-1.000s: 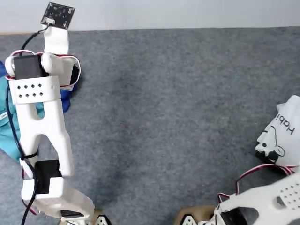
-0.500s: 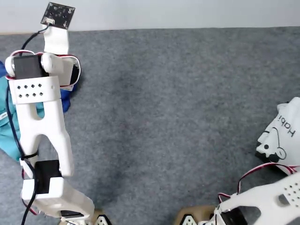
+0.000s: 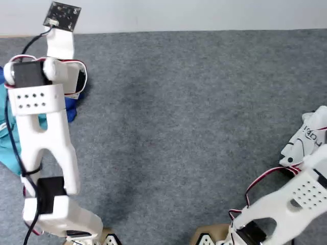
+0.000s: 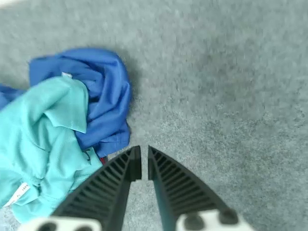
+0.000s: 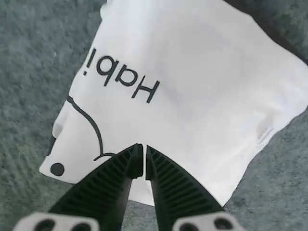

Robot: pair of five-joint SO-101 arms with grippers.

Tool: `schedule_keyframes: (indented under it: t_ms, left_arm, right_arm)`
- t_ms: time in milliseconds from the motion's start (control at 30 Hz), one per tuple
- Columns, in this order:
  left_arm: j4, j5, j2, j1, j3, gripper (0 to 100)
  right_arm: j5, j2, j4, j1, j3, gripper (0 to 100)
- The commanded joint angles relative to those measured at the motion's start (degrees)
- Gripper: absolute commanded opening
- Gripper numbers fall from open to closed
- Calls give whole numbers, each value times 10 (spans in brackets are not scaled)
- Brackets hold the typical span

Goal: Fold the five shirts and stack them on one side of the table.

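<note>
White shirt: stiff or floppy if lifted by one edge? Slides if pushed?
The white shirt is probably floppy: it lies flat with soft, creased edges, so a one-edge lift would likely let it drape and unfold. Thin cloth, so probably light. Pushed, it may bunch rather than slide, since the table cover looks rough and felt-like.

Grey felt-like mat [image 3: 179, 127] covers table under me, left to right, near to far. Mottled nap, faintly darker band left of centre. Pale plain strip [image 3: 204, 15] runs along far edge, meeting mat. Small tan patch [image 3: 210, 229] at near edge, right of centre; can't tell what.
</note>
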Motion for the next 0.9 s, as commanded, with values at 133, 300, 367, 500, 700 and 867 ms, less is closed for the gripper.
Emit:
schedule_keyframes:
  t_ms: [133,300,367,500,700,867]
  left_arm:
    - [12,-4,-102,-11,36,39]
    - [11,-5,-130,-54,102,39]
    - [11,-6,-130,-91,121,41]
    - [-9,-51,-130,-159,160,43]
    - [-102,-117,-105,-229,204,45]
    - [-120,-167,-16,-232,203,126]
  right_arm:
    - [-29,-145,24,-32,-6,9]
    - [-65,-235,24,-88,84,9]
    - [-86,-275,24,-117,134,9]
    - [-128,-348,24,-173,247,9]
    - [-164,-453,24,-228,394,9]
    - [-164,-508,23,-245,475,9]
